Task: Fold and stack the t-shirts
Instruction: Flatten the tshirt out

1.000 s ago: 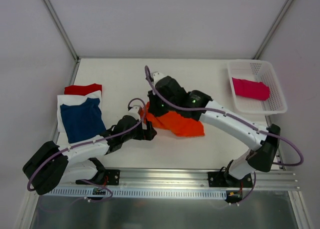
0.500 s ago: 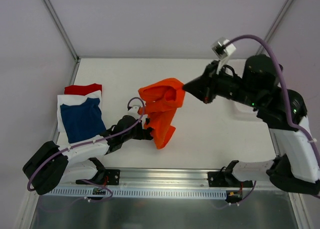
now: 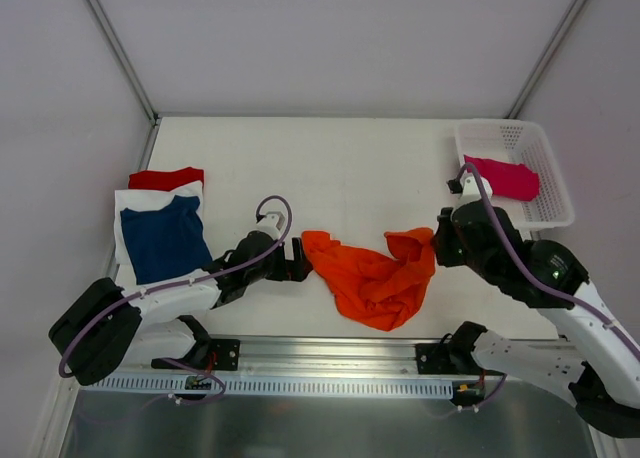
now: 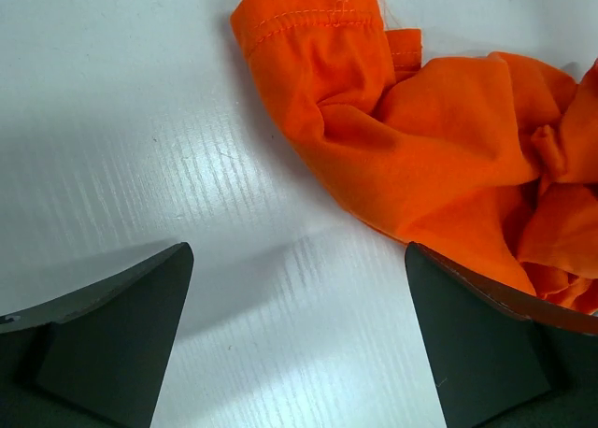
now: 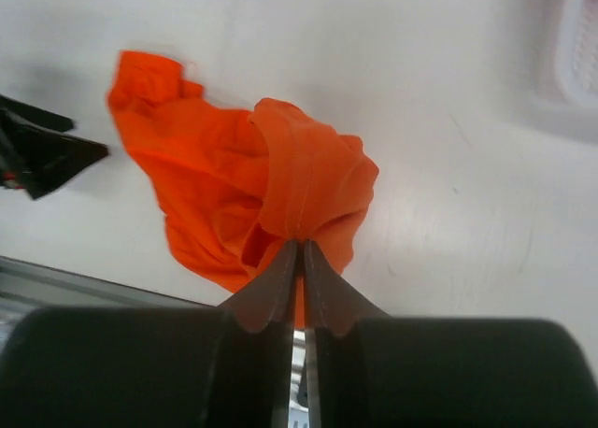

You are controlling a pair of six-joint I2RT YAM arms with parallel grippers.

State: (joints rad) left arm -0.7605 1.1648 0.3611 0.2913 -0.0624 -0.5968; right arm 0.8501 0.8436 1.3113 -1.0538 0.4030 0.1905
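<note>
Table [image 3: 340, 158] fills the overhead view, and the biggest thing on it is the orange t-shirt [image 3: 372, 280], crumpled near the front edge between the two arms and not yet spread out. The main risk sits here. The cloth is bunched on itself, so a pull from one side will probably drag the whole heap along instead of opening it. The hold on it is also thin, only a narrow fold at its right edge, and a quick tug could slip it free.

Next in size is the stack at the left edge: a navy t-shirt [image 3: 163, 240] on a white t-shirt [image 3: 126, 204], with a red t-shirt [image 3: 166, 177] showing behind. It lies well apart from the orange one, and the left arm stretches across the space between them. The mesh basket [image 3: 512, 132] stands at the far right with a pink t-shirt [image 3: 500, 178] inside. The right arm works near it and a wide swing could knock it.

Smallest are the grippers. The right gripper [image 5: 300, 246] has its jaws almost together, nipping the orange fold. The left gripper [image 4: 294, 260] is spread wide and holds nothing, low over the table, with a sleeve hem just ahead of it.
</note>
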